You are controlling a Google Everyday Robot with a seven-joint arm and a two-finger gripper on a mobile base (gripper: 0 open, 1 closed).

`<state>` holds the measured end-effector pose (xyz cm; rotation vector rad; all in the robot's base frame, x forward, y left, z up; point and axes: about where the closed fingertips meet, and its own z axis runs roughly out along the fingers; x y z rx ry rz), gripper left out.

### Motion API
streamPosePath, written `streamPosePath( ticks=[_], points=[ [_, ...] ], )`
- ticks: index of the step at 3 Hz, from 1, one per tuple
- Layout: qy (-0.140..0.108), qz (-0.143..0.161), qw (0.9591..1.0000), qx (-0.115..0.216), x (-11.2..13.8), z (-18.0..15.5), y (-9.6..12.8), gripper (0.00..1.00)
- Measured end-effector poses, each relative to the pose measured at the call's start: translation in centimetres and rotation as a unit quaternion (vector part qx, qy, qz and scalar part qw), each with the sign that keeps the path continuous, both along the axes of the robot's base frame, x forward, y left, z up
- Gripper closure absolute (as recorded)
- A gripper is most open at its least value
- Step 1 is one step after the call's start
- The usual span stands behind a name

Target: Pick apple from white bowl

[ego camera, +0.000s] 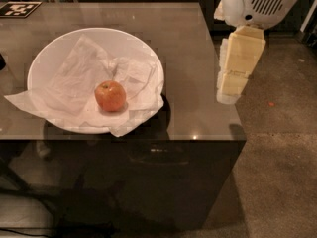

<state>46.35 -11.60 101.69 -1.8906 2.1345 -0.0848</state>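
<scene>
Fingers (242,58) of the gripper (229,95) carried nothing. One lay behind the other from this angle, so I could not tell whether the gap between them was wide or narrow.

At the far left corner of the table (193,53) lay a black-and-white marker tag (17,9). Nearer and to its right sat the white bowl (89,30), filling most of the table's left half. It was lined with a crumpled paper sheet (74,83) whose corners spilled over the near rim. The apple (110,95) rested on that paper, a little right of the bowl's middle and toward its near side, dimple up.

Past the table's right edge the gripper hung pointing down over the floor (277,157), beneath the white arm housing (257,4) and well apart from the apple.

By my reading the step in hand was the reach, and some of the gap had been closed. To do it well, the gripper needed to travel left above the bowl's rim rather than across it. It should then descend straight over the apple with the fingers spread wider than the fruit. Closing at the apple's widest part would keep it from squirting out. Stopping short of the paper would keep the sheet from being pinched and dragged up with the lift.
</scene>
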Motion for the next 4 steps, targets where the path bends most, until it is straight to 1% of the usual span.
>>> streamPosePath(
  ticks=[1,2,3,4],
  points=[
    [-0.014,0.004,0.9999,0.007,0.5,0.4,0.7,0.0],
    [-0.015,0.018,0.9993,0.029,1.7,-0.2,2.6,0.0],
    [0.019,0.041,0.998,0.045,3.6,-2.3,6.1,0.0],
    [0.061,0.075,0.9929,0.07,5.5,-4.7,9.6,0.0]
  ],
)
